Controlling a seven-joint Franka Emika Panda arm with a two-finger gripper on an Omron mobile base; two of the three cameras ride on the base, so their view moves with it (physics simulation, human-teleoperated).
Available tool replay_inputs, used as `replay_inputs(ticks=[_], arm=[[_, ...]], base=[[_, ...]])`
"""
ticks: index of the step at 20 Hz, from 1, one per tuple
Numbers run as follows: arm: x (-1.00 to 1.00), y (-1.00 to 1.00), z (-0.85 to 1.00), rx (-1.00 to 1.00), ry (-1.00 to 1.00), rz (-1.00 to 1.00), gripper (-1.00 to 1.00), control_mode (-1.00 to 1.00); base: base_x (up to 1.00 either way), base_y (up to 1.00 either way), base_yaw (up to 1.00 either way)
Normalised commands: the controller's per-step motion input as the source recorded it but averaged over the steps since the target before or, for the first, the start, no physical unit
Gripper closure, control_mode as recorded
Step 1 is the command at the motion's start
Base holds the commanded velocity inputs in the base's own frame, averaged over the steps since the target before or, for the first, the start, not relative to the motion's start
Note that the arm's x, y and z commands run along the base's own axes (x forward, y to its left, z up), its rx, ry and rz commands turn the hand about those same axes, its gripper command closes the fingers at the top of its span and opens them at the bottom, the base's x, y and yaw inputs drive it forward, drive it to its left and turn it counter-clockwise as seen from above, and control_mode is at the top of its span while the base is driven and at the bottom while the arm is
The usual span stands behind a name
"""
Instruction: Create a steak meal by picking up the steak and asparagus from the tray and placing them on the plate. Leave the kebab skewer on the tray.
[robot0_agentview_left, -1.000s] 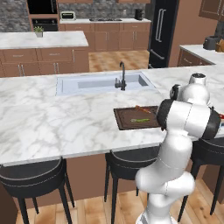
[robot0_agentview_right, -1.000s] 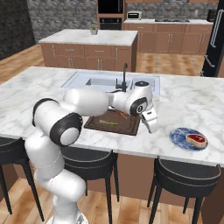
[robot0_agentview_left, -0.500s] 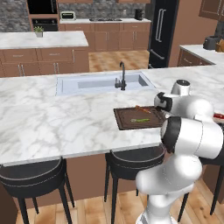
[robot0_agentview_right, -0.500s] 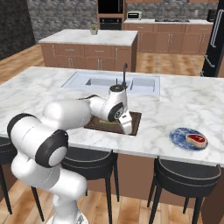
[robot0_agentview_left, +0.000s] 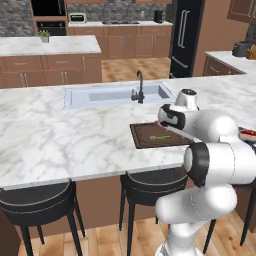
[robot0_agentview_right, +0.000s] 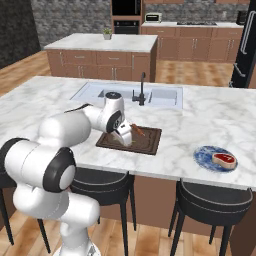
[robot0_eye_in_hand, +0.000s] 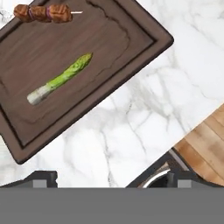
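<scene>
Even, soft light fills the kitchen, bright with no harsh glare. The marble surface (robot0_agentview_right: 210, 120) looks pale and slightly washed. Faint shadows sit under the stools (robot0_agentview_left: 42, 205). Both base views are a little soft and grainy; the hand view is sharper, the tray (robot0_eye_in_hand: 144, 48) edges crisp.

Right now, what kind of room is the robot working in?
A rendered home kitchen, by the look of it: a marble island counter with a built-in sink and black faucet, bar stools along its near edge, and wooden cabinets behind.
</scene>
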Motion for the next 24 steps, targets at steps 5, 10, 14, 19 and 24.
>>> replay_inputs(ticks=[5,10,14,19,24], arm=[[0.39,0.22,-0.14,0.00,0.00,0.11,-1.00,-1.00],[0.37,0.00,-0.26,0.00,0.00,0.02,-1.00,-1.00],[0.29,0.00,-0.29,0.00,0.00,0.01,-1.00,-1.00],[0.35,0.00,-0.20,0.00,-0.01,0.00,-1.00,-1.00],[0.39,0.00,-0.16,0.00,-0.02,0.00,-1.00,-1.00]], base=[[0.00,0.00,0.00],[0.00,0.00,0.00],[0.00,0.00,0.00],[0.00,0.00,0.00],[0.00,0.00,0.00]])
